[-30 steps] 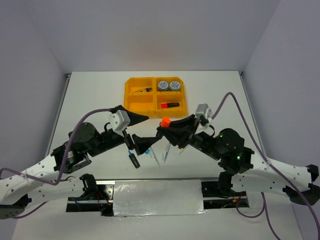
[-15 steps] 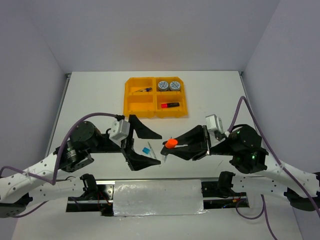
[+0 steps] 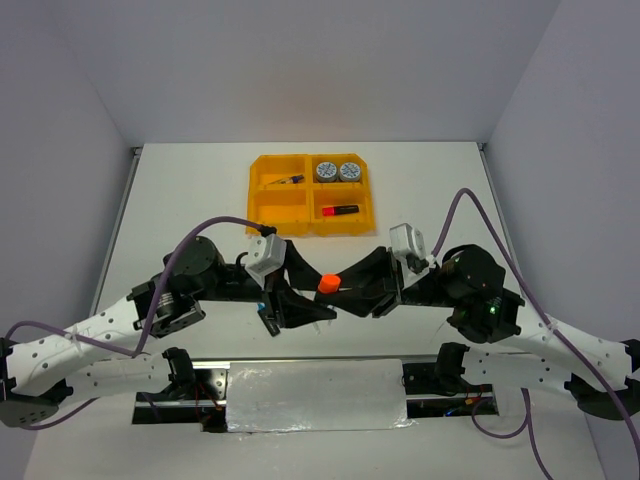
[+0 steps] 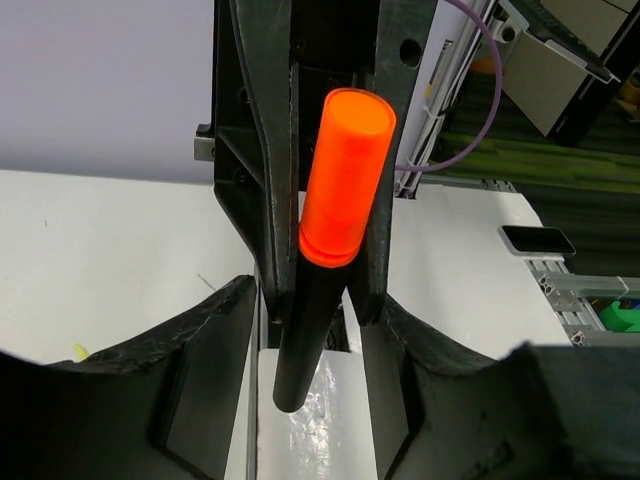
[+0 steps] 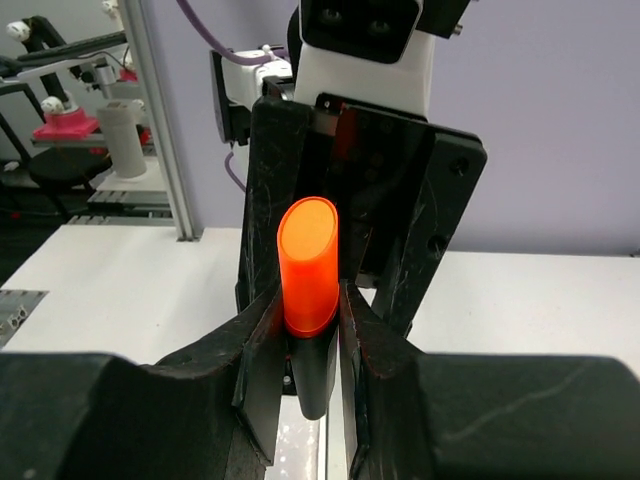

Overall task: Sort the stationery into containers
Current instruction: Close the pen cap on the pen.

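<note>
Arms (image 3: 120,322) lean inward, meeting mid-frame. Right gripper (image 3: 343,291) pinches the orange-capped highlighter (image 3: 327,284); left gripper (image 3: 306,297) flanks it, jaws apart.

- No lettering, label, brand, number or sign can be read in any of the three views.
- The orange-capped highlighter (image 4: 335,190) is seen close in both wrist views, and no print on it can be read.
- The tape rolls (image 3: 326,171) in the orange-yellow tray (image 3: 252,200) have a blue-white pattern on top. It is too small to tell whether it holds any letters.
</note>
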Controlling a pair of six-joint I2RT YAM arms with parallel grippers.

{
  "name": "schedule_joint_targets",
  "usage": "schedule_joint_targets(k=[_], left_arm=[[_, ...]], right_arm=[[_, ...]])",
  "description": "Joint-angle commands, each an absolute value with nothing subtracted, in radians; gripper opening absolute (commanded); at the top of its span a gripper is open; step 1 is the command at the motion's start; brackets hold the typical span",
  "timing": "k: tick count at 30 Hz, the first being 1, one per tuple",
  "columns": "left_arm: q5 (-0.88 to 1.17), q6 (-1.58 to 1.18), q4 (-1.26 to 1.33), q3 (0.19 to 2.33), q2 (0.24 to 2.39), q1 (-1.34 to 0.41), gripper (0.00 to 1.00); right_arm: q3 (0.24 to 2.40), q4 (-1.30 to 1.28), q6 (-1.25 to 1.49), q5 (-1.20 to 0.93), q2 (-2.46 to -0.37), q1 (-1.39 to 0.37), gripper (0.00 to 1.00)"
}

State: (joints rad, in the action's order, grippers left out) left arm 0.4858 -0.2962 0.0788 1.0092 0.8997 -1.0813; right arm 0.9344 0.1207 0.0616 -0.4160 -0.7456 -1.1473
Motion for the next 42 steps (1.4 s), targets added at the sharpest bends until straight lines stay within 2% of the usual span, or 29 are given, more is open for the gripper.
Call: schedule_joint_targets(k=[1,4,5,6,8,10,12,14,15,16,17,21,26,32,36,38,42], left_arm=[[0.472,-0.308,0.089,1.04,0.904,-1.08,0.58],[0.468,-0.308,0.087,1.029,0.893,-1.08,0.33],[0.463,-0.31,0.087,1.028,0.89,-1.08,0.15],[0.456,-0.311,0.086,1.026,0.884,-1.081,0.09],[0.445,-0.31,0.083,1.029,0.876,-1.08,0.0],[0.42,-0.307,0.089,1.026,0.868,-1.08,0.0],[0.4,-0.308,0.107,1.009,0.85,-1.08,0.0],[0.387,-0.305,0.121,0.988,0.836,-1.08,0.0],[0.387,-0.302,0.126,0.982,0.825,-1.08,0.0],[0.384,-0.301,0.138,0.974,0.818,-1.08,0.0],[0.371,-0.298,0.143,0.962,0.809,-1.08,0.0],[0.379,-0.284,0.141,0.951,0.807,-1.08,0.0],[0.459,-0.255,0.153,0.93,0.841,-1.08,0.0],[0.454,-0.25,0.173,0.896,0.844,-1.08,0.0],[0.474,-0.25,0.183,0.894,0.848,-1.08,0.0],[0.477,-0.244,0.175,0.899,0.857,-1.08,0.0],[0.495,-0.242,0.176,0.9,0.867,-1.081,0.0]], right_arm=[[0.936,0.201,0.074,-0.408,-0.738,-1.15,0.0],[0.942,0.195,0.072,-0.41,-0.742,-1.149,0.0],[0.942,0.193,0.072,-0.414,-0.747,-1.149,0.0],[0.942,0.192,0.074,-0.42,-0.75,-1.149,0.0],[0.937,0.198,0.081,-0.429,-0.756,-1.149,0.0],[0.925,0.212,0.087,-0.44,-0.758,-1.149,0.03],[0.902,0.241,0.098,-0.457,-0.753,-1.149,0.38],[0.89,0.255,0.107,-0.466,-0.744,-1.149,0.6],[0.884,0.252,0.109,-0.472,-0.735,-1.149,0.83],[0.884,0.245,0.107,-0.472,-0.733,-1.149,0.97],[0.884,0.23,0.106,-0.468,-0.726,-1.15,1.0],[0.868,0.224,0.112,-0.414,-0.683,-1.149,1.0],[0.896,0.181,0.149,-0.209,-0.649,-1.147,1.0],[0.951,0.155,0.146,-0.243,-0.661,-1.147,0.99],[0.988,0.081,0.14,-0.172,-0.692,-1.144,0.91],[1.011,0.075,0.153,-0.211,-0.718,-1.143,0.79],[1.009,0.094,0.155,-0.229,-0.741,-1.144,0.71]])
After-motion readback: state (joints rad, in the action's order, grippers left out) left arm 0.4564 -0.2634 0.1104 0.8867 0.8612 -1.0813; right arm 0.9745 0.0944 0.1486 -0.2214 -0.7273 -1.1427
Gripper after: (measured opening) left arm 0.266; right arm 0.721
